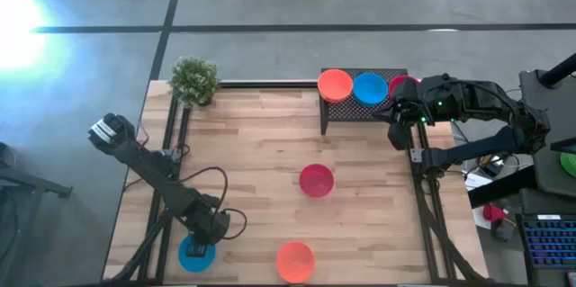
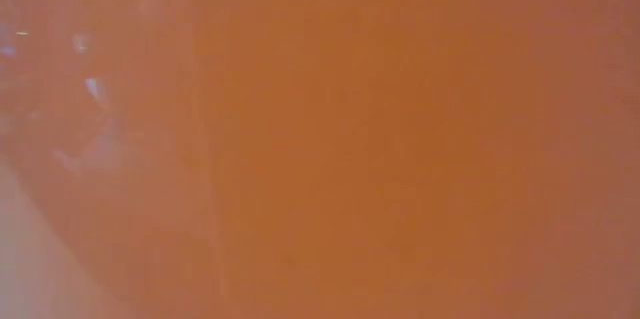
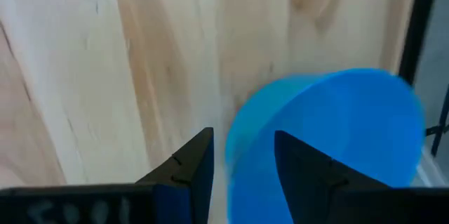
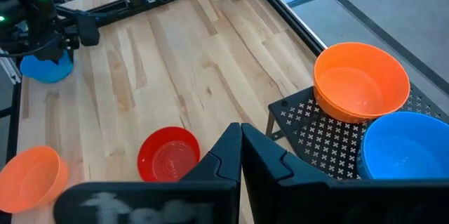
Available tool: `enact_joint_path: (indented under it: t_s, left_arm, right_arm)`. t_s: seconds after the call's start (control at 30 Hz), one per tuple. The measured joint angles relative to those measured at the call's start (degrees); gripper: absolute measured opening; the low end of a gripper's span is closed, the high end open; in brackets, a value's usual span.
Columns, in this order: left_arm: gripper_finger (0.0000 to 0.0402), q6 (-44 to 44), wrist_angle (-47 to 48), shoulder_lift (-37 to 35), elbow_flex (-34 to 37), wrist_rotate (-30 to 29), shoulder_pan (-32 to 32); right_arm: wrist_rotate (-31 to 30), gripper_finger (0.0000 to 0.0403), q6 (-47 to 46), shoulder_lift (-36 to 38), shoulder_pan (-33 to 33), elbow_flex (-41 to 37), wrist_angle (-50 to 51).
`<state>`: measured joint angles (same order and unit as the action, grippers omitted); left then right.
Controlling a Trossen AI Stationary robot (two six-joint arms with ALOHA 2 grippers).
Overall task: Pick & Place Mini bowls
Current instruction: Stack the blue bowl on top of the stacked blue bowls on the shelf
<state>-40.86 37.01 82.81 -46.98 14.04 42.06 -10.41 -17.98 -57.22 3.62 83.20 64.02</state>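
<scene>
My left gripper [image 1: 198, 246] [image 3: 243, 140] is open at the table's near left corner. Its fingers stand on either side of the rim of a blue mini bowl [image 1: 191, 258] [image 3: 351, 126], one over the inside and one outside. My right gripper [image 1: 394, 116] [image 4: 240, 147] is shut and empty, beside the near right end of the black mesh rack [image 1: 360, 112]. On the rack sit an orange bowl [image 1: 335, 84] [image 4: 361, 80], a blue bowl [image 1: 369, 87] [image 4: 407, 147] and a red bowl [image 1: 402, 81], the red one partly hidden by the right arm. A red bowl [image 1: 316, 180] [image 4: 168, 155] rests mid-table. An orange bowl [image 1: 295, 261] [image 4: 28, 175] sits at the near edge.
A small green potted plant [image 1: 193, 80] stands at the far left corner. Black frame rails [image 1: 423, 188] run along the table's left and right sides. The low view is filled by an orange blur [image 2: 320, 139]. Bare wood [image 1: 252, 152] lies between the plant and the red bowl.
</scene>
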Motion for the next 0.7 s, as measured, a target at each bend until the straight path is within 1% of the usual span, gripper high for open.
enact_joint_path:
  t_s: [0.13, 0.2, 0.3, 0.5, 0.7]
  left_arm:
    - [0.0142, -0.3, -0.2, 0.0, 1.3, 0.0, 0.0]
    - [0.0135, 0.0, -0.3, 0.0, 1.6, -0.5, 0.0]
    - [0.0108, 0.8, -0.6, 0.0, 2.0, -0.6, 0.0]
    - [0.0013, -0.5, -0.5, 0.1, 2.0, -0.4, -0.1]
    - [0.0003, -3.6, -0.4, -0.4, 0.2, -0.6, -1.3]
  right_arm:
    - [0.0, 0.0008, 0.0, 0.0, 0.0, 0.0, 0.0]
    - [0.0, 0.0008, 0.0, 0.0, 0.0, 0.0, 0.0]
    - [0.0, 0.0008, 0.0, 0.0, 0.0, 0.0, 0.0]
    - [0.0, 0.0008, 0.0, 0.0, 0.0, 0.0, 0.0]
    - [-0.1, 0.0008, 0.0, 0.0, 0.0, 0.0, -0.1]
